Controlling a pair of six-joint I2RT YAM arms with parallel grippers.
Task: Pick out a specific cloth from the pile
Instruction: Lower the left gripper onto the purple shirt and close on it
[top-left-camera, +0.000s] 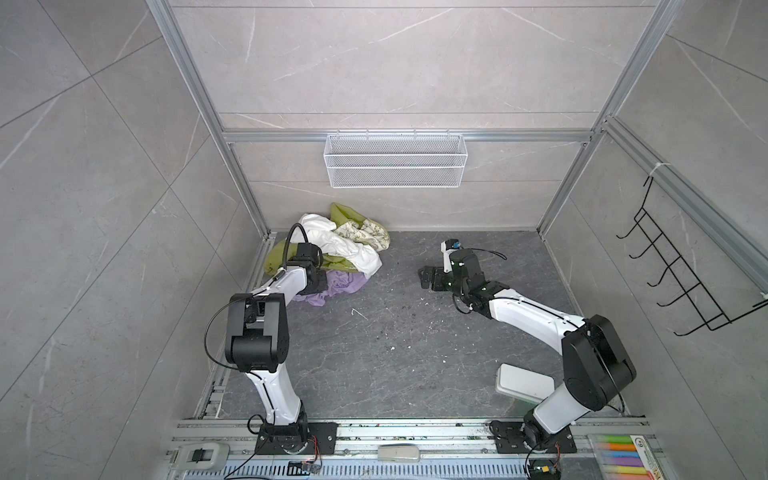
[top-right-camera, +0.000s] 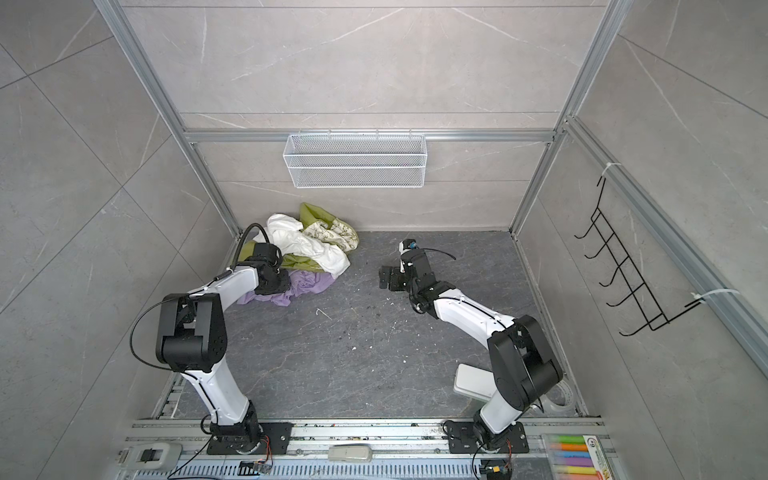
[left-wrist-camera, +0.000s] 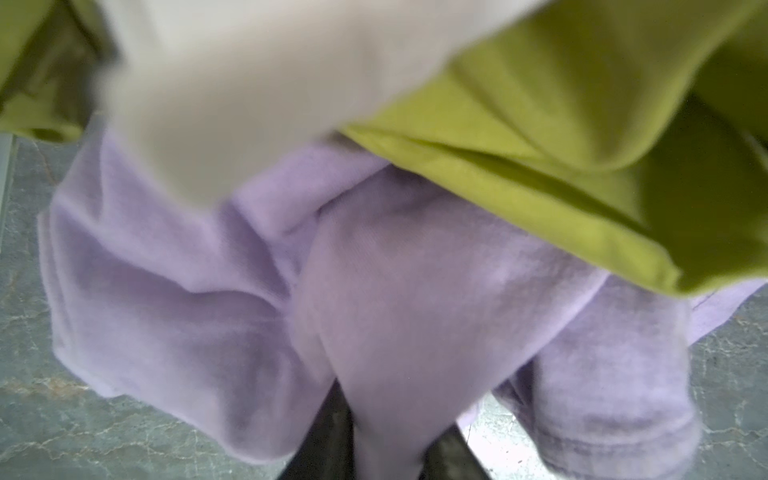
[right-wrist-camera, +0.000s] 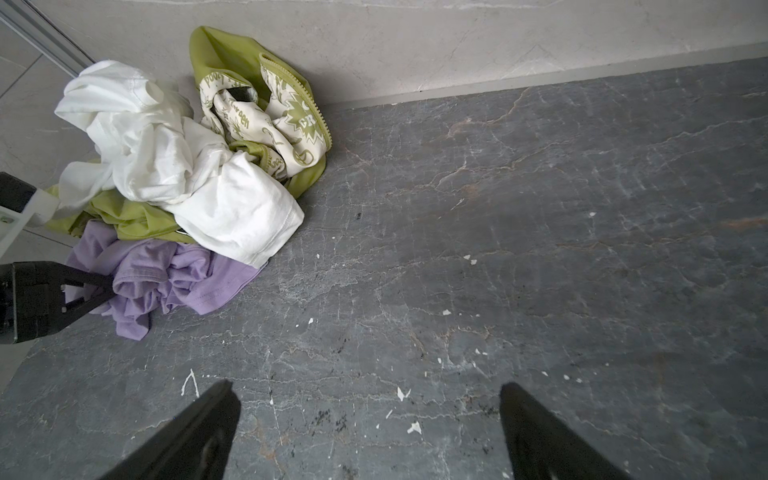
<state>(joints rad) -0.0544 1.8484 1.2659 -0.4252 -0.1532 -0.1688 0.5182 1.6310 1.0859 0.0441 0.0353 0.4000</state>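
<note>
Cloth (right-wrist-camera: 199, 278): lilac, partly under pile (right-wrist-camera: 232, 208).
Left gripper (right-wrist-camera: 110, 287): narrowed on 1 cloth fold.
Right gripper (right-wrist-camera: 365, 383): wide, empty.
Pull: low, sideways, slow, away from pile.

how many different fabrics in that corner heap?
4: lilac cloth at front, pinched by left gripper; white cloth on top; olive-green cloth under it; printed cloth against wall. More may be hidden.

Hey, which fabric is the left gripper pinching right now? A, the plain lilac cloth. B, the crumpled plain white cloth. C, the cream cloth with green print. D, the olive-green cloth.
A: in the right wrist view the left gripper brings its tips together on a fold of the plain lilac cloth, and the left wrist view shows that lilac fold squeezed between them.
</note>
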